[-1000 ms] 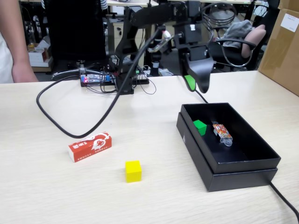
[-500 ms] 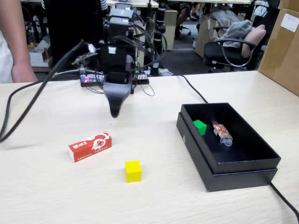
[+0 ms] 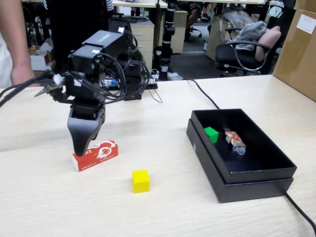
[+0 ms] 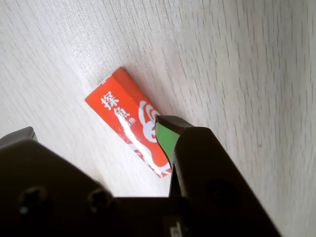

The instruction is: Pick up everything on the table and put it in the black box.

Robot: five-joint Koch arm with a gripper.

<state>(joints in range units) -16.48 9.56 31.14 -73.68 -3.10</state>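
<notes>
On the table lie one red carton and one yellow cube, under the released hand.

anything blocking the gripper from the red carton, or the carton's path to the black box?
Nothing visible. The gripper sits right at the red rectangular carton, jaws straddling it in the wrist view. The small yellow cube lies nearer the camera than the straight line to the shallow black cardboard box.

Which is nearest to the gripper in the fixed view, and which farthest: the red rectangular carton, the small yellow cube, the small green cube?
1. Red rectangular carton: directly under the gripper.
2. Small yellow cube: on the table, right of the carton.
3. Small green cube: inside the black box, far right.
</notes>
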